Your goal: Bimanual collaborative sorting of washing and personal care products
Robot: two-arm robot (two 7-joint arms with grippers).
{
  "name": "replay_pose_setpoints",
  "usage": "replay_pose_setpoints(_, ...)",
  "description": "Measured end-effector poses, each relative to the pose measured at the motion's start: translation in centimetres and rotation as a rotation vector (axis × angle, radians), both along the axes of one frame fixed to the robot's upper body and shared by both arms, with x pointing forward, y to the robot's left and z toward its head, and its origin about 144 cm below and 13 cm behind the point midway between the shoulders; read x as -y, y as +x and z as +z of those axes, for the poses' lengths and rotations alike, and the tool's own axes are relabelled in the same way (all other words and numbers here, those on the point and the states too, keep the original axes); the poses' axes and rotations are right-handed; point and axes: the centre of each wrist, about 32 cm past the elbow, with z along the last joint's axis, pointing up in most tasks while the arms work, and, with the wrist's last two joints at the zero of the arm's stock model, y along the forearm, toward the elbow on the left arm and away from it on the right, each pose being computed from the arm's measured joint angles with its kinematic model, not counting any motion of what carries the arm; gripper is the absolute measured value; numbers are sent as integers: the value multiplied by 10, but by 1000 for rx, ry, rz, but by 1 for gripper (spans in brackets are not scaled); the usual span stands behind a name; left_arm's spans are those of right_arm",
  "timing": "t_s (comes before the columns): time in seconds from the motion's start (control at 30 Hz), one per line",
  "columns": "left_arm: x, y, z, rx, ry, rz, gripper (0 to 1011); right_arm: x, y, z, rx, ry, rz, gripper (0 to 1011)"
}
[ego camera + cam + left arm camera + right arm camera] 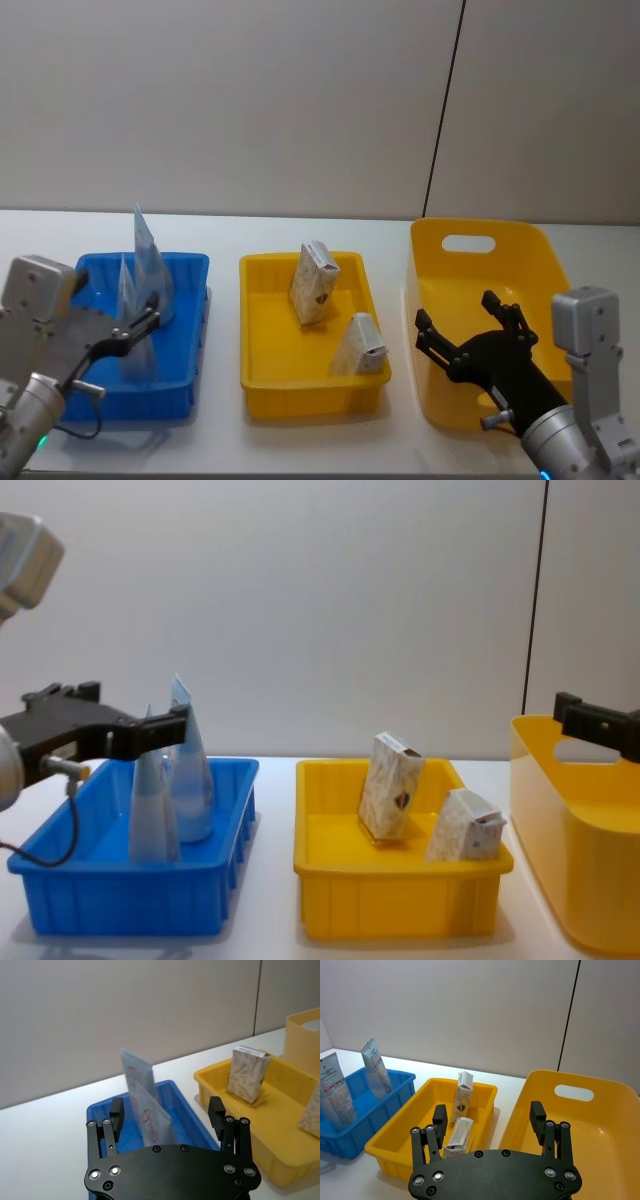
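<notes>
Two pale-blue tubes stand upright in the blue bin (192, 264): a tall one (149, 262) at the back and a shorter one (134, 345) nearer me. Both tubes (190, 772) (150, 812) also show from the side. My left gripper (151, 312) hovers open over this bin, its fingers either side of the near tube (152, 1116) without gripping it. Two beige speckled cartons sit in the shallow yellow tray (262, 266), one upright (314, 283) and one leaning (359, 346). My right gripper (458, 315) is open and empty above the tall yellow basket (535, 232).
The three containers stand in a row on a white table (300, 228), with a plain wall behind. Narrow strips of table separate them. The basket (600, 1130) holds nothing that I can see. A cable loops beside the left arm at the blue bin's front corner.
</notes>
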Motion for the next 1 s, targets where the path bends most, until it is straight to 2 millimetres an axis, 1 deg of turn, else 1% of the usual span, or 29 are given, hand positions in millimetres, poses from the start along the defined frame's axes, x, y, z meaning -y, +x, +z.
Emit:
replay_pose_setpoints(0.2,-15,7,-6,-50,-23,25,1001,0,0,0,0,0,0,1004)
replay_pose_setpoints(0.43,-25,15,-12,-93,-38,26,1002,0,0,0,0,0,0,1004)
replay_pose_setpoints(0.73,-29,25,-20,-131,-44,15,1002,0,0,0,0,0,0,1004)
replay_pose_setpoints(1.0,-26,31,-25,-152,-47,6,1002,0,0,0,0,0,0,1004)
